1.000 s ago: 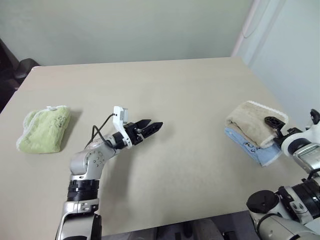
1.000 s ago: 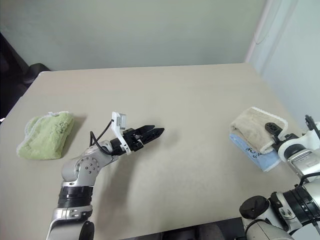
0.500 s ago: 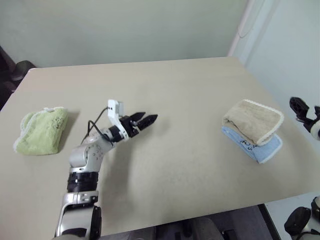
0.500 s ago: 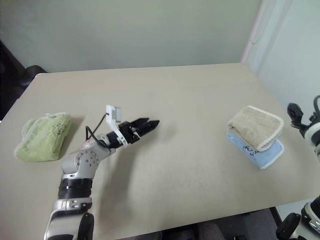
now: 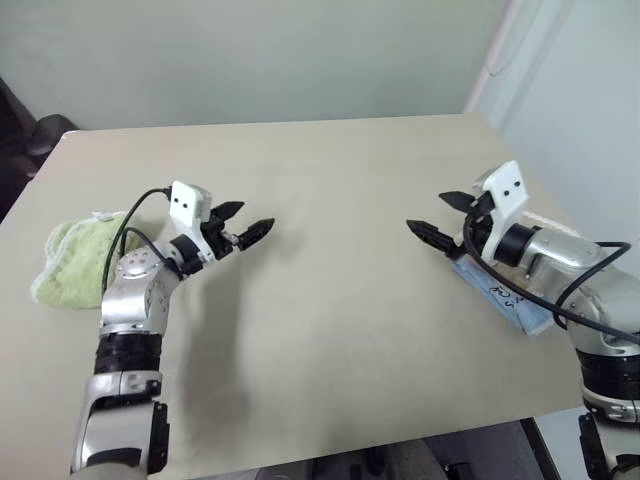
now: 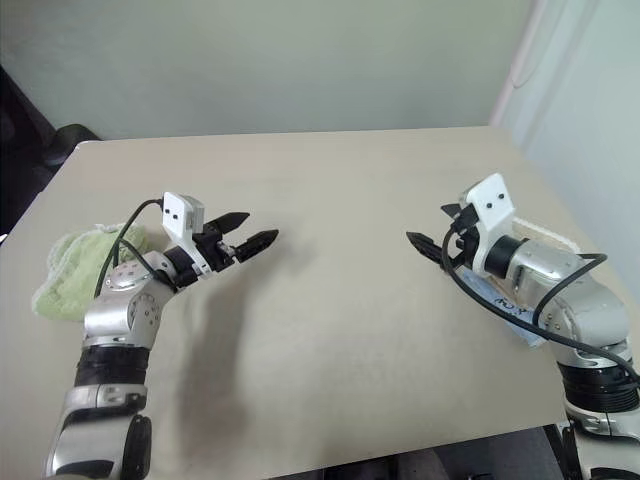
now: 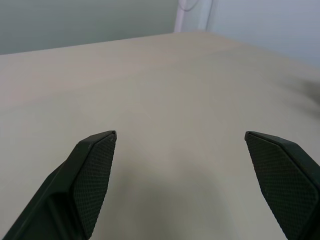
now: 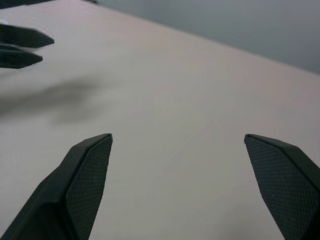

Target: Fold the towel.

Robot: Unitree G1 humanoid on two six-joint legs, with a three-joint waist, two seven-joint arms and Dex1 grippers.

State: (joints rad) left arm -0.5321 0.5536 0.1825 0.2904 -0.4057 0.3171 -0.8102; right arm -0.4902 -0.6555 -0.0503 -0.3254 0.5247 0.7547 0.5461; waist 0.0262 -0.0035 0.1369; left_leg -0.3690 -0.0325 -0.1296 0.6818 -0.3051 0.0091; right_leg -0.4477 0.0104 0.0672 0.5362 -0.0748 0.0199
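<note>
Folding looks done — cream terry towel [image 6: 553, 237] lies on the blue folded towel [image 5: 510, 303]; both end effectors, left [image 5: 243, 224] and right [image 5: 440, 218], empty, jaws wide

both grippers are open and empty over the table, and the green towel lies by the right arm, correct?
Not quite: the green towel lies by the left arm, as the right eye view shows. The left gripper and right gripper are indeed open and empty over the table.

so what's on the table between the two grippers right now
Nothing. In the left eye view the stretch of table between the left gripper and the right gripper is bare.
</note>
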